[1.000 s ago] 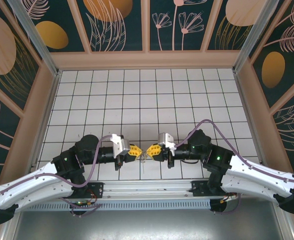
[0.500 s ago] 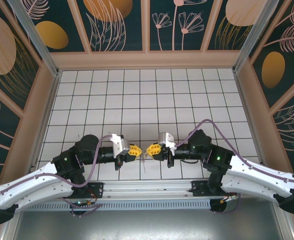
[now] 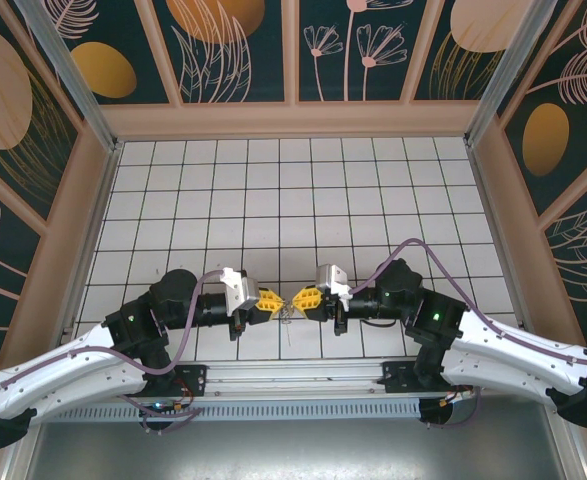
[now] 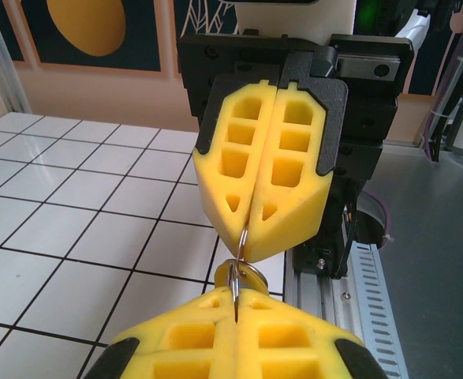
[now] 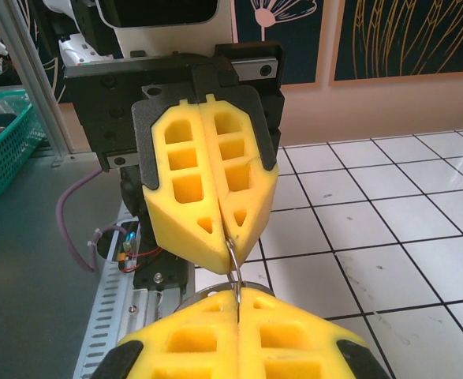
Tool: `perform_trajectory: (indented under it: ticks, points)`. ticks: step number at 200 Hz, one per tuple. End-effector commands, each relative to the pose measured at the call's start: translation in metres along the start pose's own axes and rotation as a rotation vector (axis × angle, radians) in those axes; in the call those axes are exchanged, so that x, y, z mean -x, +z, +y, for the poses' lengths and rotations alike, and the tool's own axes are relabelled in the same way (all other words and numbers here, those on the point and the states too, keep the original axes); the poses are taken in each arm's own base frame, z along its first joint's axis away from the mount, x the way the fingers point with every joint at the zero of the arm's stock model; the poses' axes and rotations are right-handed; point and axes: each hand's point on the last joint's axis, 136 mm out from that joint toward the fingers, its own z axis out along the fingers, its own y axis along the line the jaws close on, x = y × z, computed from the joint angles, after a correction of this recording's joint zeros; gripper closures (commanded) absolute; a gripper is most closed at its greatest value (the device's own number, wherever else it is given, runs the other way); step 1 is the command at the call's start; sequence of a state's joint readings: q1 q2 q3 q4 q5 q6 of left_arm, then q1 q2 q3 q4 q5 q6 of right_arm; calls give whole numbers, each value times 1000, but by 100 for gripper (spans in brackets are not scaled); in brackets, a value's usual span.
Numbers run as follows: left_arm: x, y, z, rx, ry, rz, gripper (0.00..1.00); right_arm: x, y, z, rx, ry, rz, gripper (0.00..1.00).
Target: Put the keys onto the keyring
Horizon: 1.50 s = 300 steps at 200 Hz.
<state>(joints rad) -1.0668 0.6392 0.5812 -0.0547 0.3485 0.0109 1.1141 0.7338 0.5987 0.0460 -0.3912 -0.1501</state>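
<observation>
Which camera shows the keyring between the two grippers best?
The left wrist view: the keyring is close up and its curved loop is plain to see. In the right wrist view the keyring is a thin wire, nearly edge-on. In the top view the keyring is just a tiny speck.

White-tiled table (image 3: 273, 200) with dark grid lines, perhaps faintly scuffed, a metal rail (image 3: 293, 380) along its near edge.

thin silver keyring (image 4: 237, 276), upright, edge-on; held aloft
</observation>
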Motion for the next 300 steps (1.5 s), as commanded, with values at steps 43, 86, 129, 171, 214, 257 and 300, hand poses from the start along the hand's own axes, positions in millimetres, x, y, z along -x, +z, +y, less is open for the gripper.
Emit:
perform_trajectory:
  ticks: [43,86,129,171,214,257,300]
  points:
    - [14,-3,-1,1,29,-57,100,-1,-4,-4,-25,4,-9,100]
    - [13,-3,-1,0,29,-55,100,-1,-3,-3,-19,6,-10,100]
    - [13,-3,-1,-3,29,-56,100,-2,-2,-4,-17,7,-13,100]
    - [14,-3,-1,-2,30,-56,100,-2,-3,-5,-22,8,-14,100]
    - [14,-3,-2,-4,30,-57,100,-1,-1,-4,-14,5,-19,100]
    - [14,-3,-1,-2,33,-56,100,-1,0,-1,11,7,-27,100]
    - [14,-3,-1,1,34,-56,100,-2,1,2,29,15,-21,100]
